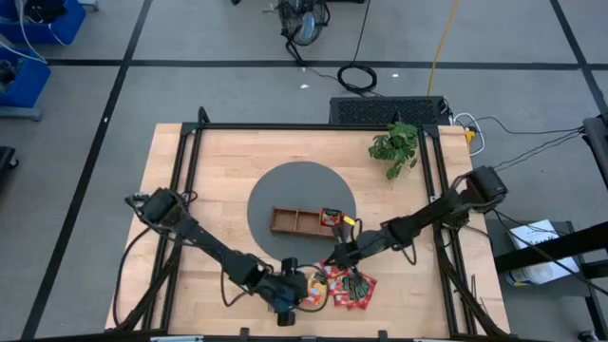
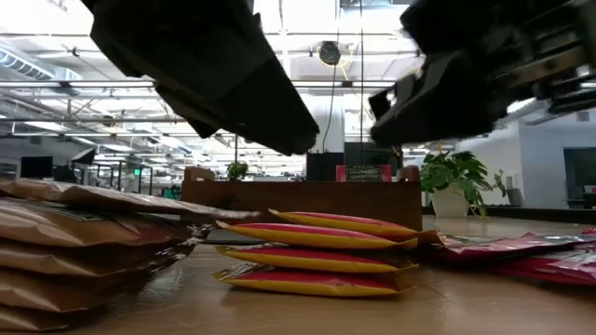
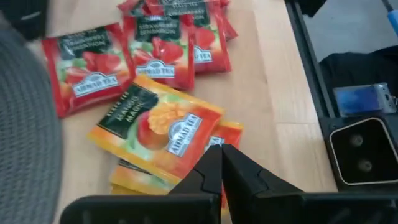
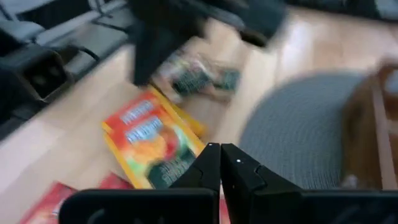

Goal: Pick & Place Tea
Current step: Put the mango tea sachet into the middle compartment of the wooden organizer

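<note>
Here, both grippers are hovering over the tea sachets, which are lying on the table near its front edge, just in front of the round grey mat. The left gripper is hanging with its fingers pressed together and nothing between them, over the orange sachet stack. The right gripper is likewise pressed together and empty, above the same pile.

To do the pick well, the fingers should be spreading before descending, then closing on one top sachet's edge only; the flat packets are likely to slide or lift in pairs. The tray is sitting on the mat just behind the sachets.

The table is pale wood inside a black frame. A potted plant is standing at the far corner beyond the tray. Cables are running across grey floor behind.
</note>
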